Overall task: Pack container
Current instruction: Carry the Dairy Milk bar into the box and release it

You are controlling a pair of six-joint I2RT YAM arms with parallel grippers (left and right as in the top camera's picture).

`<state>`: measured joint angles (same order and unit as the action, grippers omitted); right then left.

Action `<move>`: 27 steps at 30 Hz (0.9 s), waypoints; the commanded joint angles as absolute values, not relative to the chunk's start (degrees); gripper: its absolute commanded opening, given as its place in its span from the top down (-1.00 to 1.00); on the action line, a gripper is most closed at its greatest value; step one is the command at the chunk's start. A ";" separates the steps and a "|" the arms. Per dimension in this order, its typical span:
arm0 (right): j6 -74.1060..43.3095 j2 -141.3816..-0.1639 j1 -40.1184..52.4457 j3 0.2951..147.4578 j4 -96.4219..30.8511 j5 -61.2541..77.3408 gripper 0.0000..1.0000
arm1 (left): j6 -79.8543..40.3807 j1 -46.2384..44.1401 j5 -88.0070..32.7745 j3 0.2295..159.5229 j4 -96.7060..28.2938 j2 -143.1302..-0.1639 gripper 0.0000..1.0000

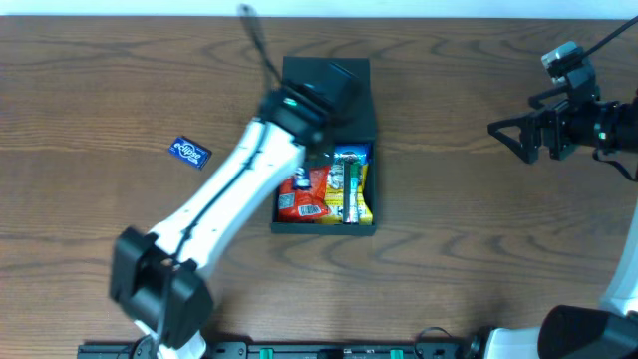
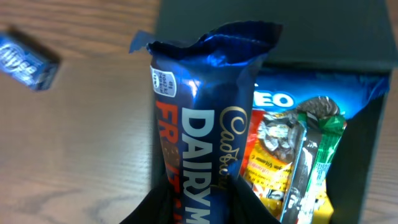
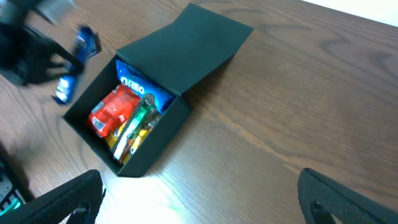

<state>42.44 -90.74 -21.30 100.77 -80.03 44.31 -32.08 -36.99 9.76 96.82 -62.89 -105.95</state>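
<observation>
The container point(image 1: 324, 228) is a dark box standing open at the table's middle, its flap lid point(image 1: 329, 75) laid back. It also shows in the right wrist view point(image 3: 158, 146). Inside lie a red packet point(image 1: 307, 194), a blue Oreo pack point(image 1: 349, 157) and a green and yellow packet point(image 1: 355, 199). My left gripper point(image 2: 202, 199) is shut on a blue Cadbury Dairy Milk bar point(image 2: 208, 118), held upright above the box's left edge. My right gripper point(image 1: 503, 135) is open and empty, far to the right of the box.
A small blue packet point(image 1: 187, 151) lies loose on the wooden table left of the box; it also shows in the left wrist view point(image 2: 28, 59). My left arm point(image 1: 219, 199) stretches from the front left across to the box.
</observation>
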 commanded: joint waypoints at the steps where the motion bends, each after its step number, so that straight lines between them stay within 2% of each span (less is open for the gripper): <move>1: 41.82 -90.98 -21.61 101.25 -80.38 45.93 -0.98 | -30.85 -37.85 13.06 96.38 -61.45 -109.27 0.65; 9: 41.85 -90.98 -21.63 101.25 -80.34 45.93 -0.98 | -30.61 -37.93 10.22 96.38 -59.11 -114.61 0.71; 17: 41.85 -91.00 -21.61 101.25 -80.03 45.91 -0.98 | -30.61 -37.95 4.10 96.36 -62.19 -115.02 0.77; 27: 41.87 -91.05 -21.61 101.25 -79.88 45.93 -0.98 | -30.65 -39.18 1.15 96.36 -60.58 -116.71 0.66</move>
